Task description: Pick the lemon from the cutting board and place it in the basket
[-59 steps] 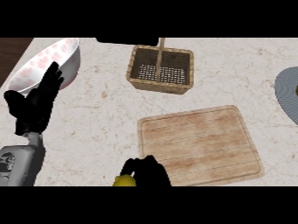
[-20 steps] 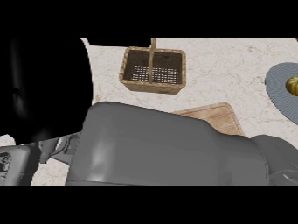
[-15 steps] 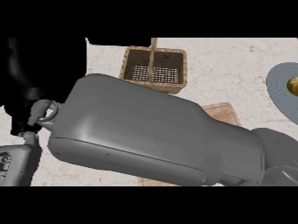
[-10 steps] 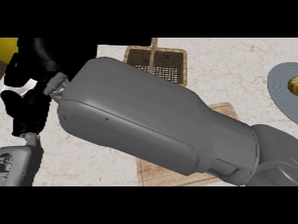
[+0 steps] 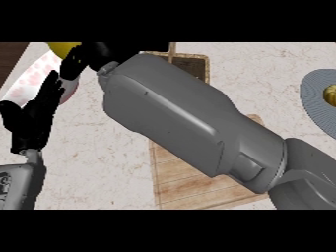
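My right robot hand curled round the lemon, my forearm hiding most of the basket. My left robot hand rested open, fingers straight, over the surface.

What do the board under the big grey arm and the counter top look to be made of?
The cutting board looks like pale, matte wood: brownish grain lines run across it. The counter looks like light marble or stone, cream with faint veining, though it may be a laminate imitating stone.
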